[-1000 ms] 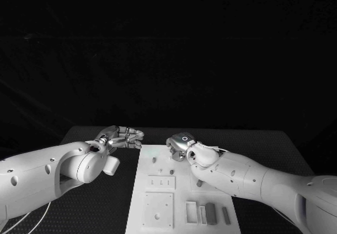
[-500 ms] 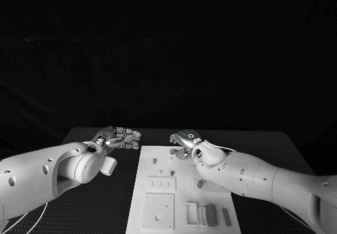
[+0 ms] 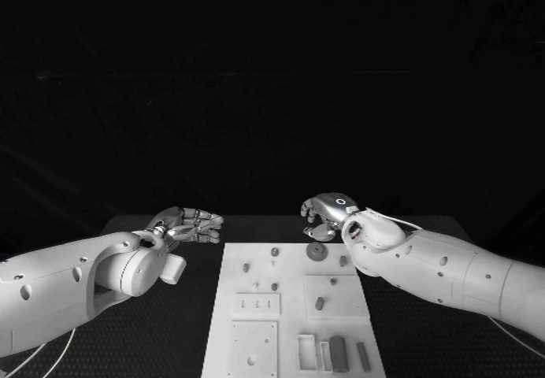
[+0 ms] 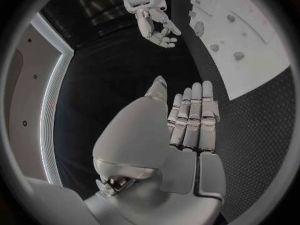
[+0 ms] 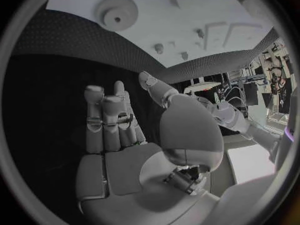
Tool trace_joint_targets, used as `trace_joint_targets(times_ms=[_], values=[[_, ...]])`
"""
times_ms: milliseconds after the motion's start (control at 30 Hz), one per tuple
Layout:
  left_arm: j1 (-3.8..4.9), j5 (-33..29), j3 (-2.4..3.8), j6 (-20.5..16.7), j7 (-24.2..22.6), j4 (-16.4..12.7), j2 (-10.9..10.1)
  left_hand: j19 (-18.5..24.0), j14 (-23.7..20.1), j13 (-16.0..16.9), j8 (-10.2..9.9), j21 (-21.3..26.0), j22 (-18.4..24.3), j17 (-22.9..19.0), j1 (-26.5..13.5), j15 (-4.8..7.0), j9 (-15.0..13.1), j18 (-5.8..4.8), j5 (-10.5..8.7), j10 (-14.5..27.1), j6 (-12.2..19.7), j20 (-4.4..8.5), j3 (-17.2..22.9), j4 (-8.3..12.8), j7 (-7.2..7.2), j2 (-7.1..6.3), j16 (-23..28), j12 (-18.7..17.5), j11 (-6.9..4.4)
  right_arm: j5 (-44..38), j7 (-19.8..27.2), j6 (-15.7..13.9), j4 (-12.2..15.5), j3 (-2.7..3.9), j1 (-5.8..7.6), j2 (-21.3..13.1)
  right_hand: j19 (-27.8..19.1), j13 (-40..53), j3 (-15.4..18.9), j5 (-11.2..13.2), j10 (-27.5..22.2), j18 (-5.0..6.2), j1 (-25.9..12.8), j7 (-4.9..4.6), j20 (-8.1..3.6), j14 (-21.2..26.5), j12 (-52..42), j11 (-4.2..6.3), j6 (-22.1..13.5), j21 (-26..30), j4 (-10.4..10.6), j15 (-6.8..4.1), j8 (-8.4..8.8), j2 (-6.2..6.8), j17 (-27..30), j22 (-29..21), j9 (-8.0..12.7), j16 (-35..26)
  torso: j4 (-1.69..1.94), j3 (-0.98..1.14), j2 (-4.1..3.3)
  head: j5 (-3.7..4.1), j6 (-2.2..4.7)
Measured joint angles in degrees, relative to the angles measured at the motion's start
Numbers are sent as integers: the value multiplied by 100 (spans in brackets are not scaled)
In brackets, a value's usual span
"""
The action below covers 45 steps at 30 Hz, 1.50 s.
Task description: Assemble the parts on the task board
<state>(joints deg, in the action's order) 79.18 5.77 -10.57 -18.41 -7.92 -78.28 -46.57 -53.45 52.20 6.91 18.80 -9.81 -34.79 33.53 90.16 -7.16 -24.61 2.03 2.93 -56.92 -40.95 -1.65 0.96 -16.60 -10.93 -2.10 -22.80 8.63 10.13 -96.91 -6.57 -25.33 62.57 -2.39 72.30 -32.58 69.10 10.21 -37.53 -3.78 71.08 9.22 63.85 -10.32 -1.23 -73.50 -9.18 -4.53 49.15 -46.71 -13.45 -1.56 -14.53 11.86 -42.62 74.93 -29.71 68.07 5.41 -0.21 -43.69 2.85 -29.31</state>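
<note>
In the middle of the black table (image 3: pixel 449 236) the white task board (image 3: pixel 293 315) is laid, with small grey parts standing or lying on it: a round disc (image 3: pixel 316 252) near its far edge, small pegs (image 3: pixel 274 251) beside that, and long blocks (image 3: pixel 339 348) at its near end. The left hand (image 3: pixel 189 224) is held over the table just left of the board's far corner, nothing gripped and its fingers (image 4: pixel 195 116) stretched out side by side. The right hand (image 3: pixel 326 216) is raised above the board's far edge, just beyond the disc, with its fingers (image 5: pixel 111 119) partly curled towards the thumb and nothing held in them.
</note>
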Motion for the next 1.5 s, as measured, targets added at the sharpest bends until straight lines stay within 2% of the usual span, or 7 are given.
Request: trace_joint_targets(times_ms=[167, 200, 300, 500, 733, 1100, 1500], values=[[-1, 25, -2, 2, -7, 70, -20, 0, 0, 0, 0, 0, 0, 0, 0, 0, 0, -2, 0, 0, 0, 0, 0, 0, 0, 0, 0, 0, 0, 157, -7, 565, -30, -7, 4, -224, -51, 1199, 297, 0, 531, 75, -58, 151, -51, 97, -1048, 233, 18, -49, -40, -216, -31, 58, -42, 0, -79, 126, -51, 30, 19, -16, 5], [-1, 29, -3, 2, -9, 76, -26, 0, 0, 0, 0, 0, 0, -1, 0, 0, 0, -2, 0, 0, 0, 0, 0, 0, 0, 0, 0, 0, 0, 194, -6, 663, -45, -7, 4, -249, -54, 2358, 350, 0, -33, 110, -58, 209, -53, 192, -1964, 339, -27, -121, 6, -207, -31, 58, -109, 0, -101, 275, -58, 37, 21, -13, 5], [-2, 40, -3, 4, -12, 88, -49, 0, 0, 0, 0, 0, 0, 4, 0, 0, -1, 18, 0, 0, 0, 0, 0, 0, 0, 0, 0, -13, 0, 321, 7, 959, -90, -7, 4, -297, -64, 4352, 398, 0, -767, 146, -139, 227, -61, 227, -3743, 294, -134, -286, 93, -244, 50, 159, -274, 0, -105, 623, -71, 53, 25, -10, 2], [-5, 64, -5, 7, -18, 85, -154, 0, 0, 0, 0, 0, -1, 4, 0, 0, 5, 59, 0, 0, 0, 0, 0, 0, 0, 0, 0, -23, 0, 508, 66, 1355, -269, -9, -11, -248, -60, 5675, 440, 0, -1130, 184, -323, 136, -127, 256, -5235, 188, -383, -641, 257, -220, 186, 300, -798, 0, -47, 1407, -90, 63, 24, -3, -15], [-9, 88, -7, 11, -23, 86, -165, 0, 0, 0, 0, 0, -1, 10, 0, 0, 4, 58, 0, 0, 0, 0, 0, 0, 0, 0, 0, -23, 0, 469, 182, 1348, -508, -34, -122, -78, -29, 5852, 480, 0, -1094, 181, -390, 100, -196, 99, -5652, 139, -458, -766, 335, -160, 206, 254, -1256, 0, -32, 1687, -98, 61, 12, 14, -48], [-9, 118, -6, 16, -23, 8, -236, 0, 0, -1, 0, 0, -1, 10, 0, 0, 4, 56, 0, 0, 0, 0, 0, 0, 0, 0, 0, -23, 0, 592, 339, 1362, -593, -31, -181, 39, 64, 6049, 504, 0, -789, 89, -397, 126, -285, -156, -6029, 198, -326, -844, 366, -210, 118, 122, -1651, 0, -56, 1781, -26, 47, -10, 62, -123], [-9, 139, -5, 20, -21, -59, -256, 0, 0, -4, 0, 0, -2, 17, 0, 0, 7, 47, 0, 0, 0, 0, 0, 0, 0, 0, 22, -23, 0, 642, 415, 1391, -770, -31, -252, 131, 75, 6115, 560, 0, -646, 88, -374, 175, -276, -213, -6177, 198, -190, -878, 229, -211, 49, -125, -1754, 0, -97, 1814, 14, 68, -46, 102, -156]])
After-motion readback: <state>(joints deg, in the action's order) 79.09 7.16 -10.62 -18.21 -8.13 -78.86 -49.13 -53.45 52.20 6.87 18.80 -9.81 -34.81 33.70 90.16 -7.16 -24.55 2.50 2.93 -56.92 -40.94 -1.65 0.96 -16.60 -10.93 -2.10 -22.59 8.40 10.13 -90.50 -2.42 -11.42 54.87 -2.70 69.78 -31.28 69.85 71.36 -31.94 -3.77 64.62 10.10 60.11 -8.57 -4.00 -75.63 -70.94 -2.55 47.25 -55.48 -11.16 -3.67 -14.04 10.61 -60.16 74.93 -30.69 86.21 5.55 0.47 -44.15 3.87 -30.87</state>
